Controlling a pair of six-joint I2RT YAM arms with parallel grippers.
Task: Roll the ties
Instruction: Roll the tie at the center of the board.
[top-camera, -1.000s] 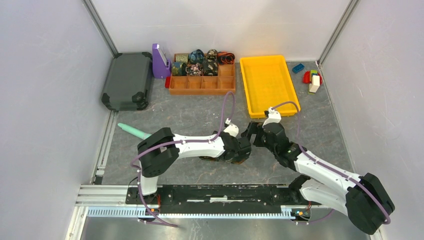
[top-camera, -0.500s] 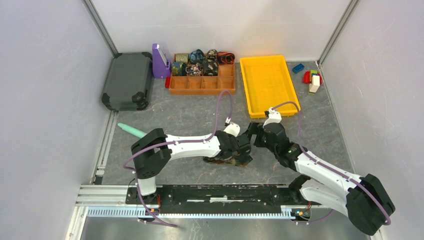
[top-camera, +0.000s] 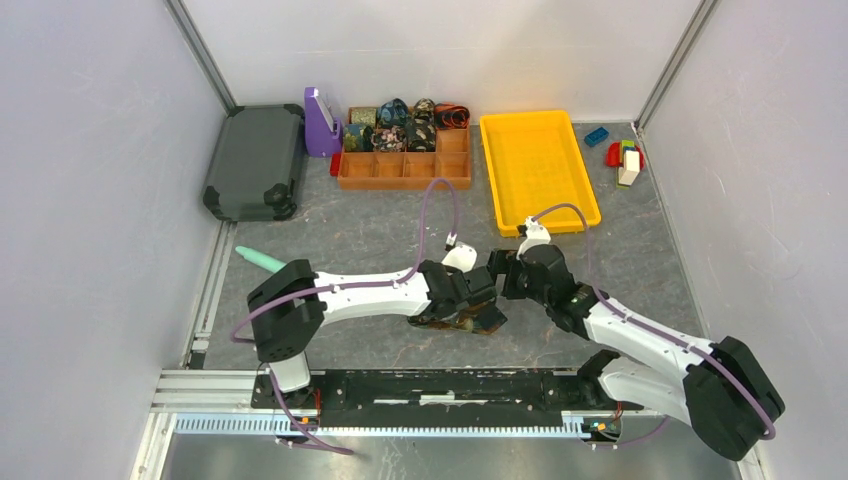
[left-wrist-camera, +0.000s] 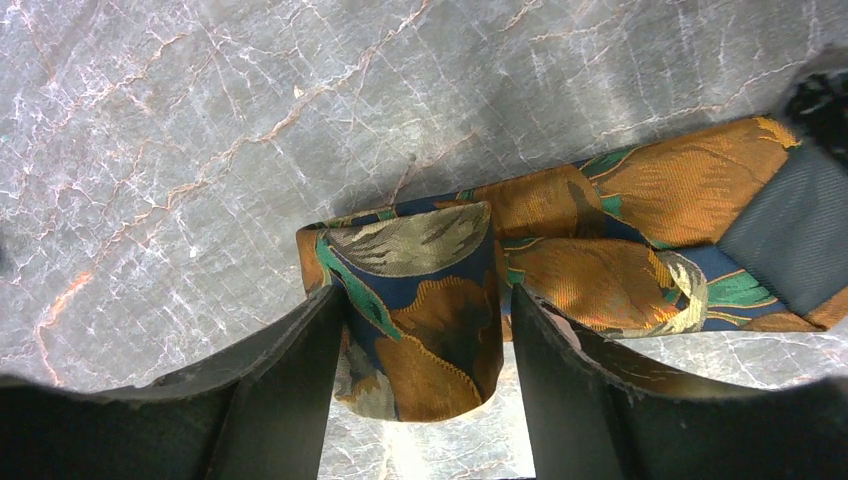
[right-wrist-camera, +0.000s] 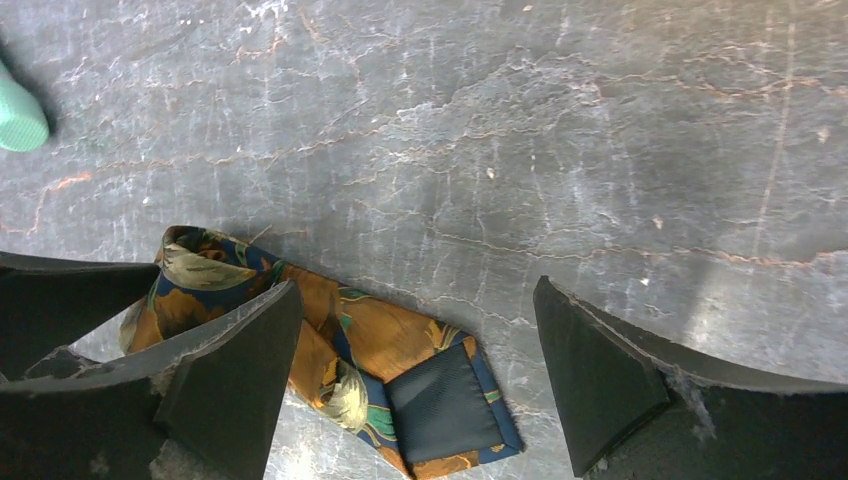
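On the grey marbled desk (top-camera: 380, 235), seen from above, a dark case (top-camera: 255, 160) lies at 10 o'clock, with a teal stick (top-camera: 262, 261) at 9 o'clock. A purple holder (top-camera: 320, 122) stands just beside a wooden organiser (top-camera: 405, 172) at 12 o'clock. Rolled ties (top-camera: 400, 125) fill the organiser's far compartments.

The left tool (top-camera: 478, 310) is low over the desk near 6 o'clock. Its wrist view shows it released. The fingers (left-wrist-camera: 300, 380) stand on either side of an upright coil (left-wrist-camera: 430, 340). One finger is against the coil's side. A sliver of desk shows by the other. The coil is the rolled end of an orange, navy and green tie (left-wrist-camera: 640, 190). The rest of the tie lies flat toward 3 o'clock and ends in a dark lining patch (left-wrist-camera: 790, 230).

The right tool (top-camera: 500, 275) sits just beyond, at 1 o'clock of the left one. It is spread wide and grips nothing. In its wrist view the tie's flat end lies on the desk between its fingers.

A yellow tray (top-camera: 538, 170) lies at 1 o'clock and toy blocks (top-camera: 622, 158) at 2 o'clock.
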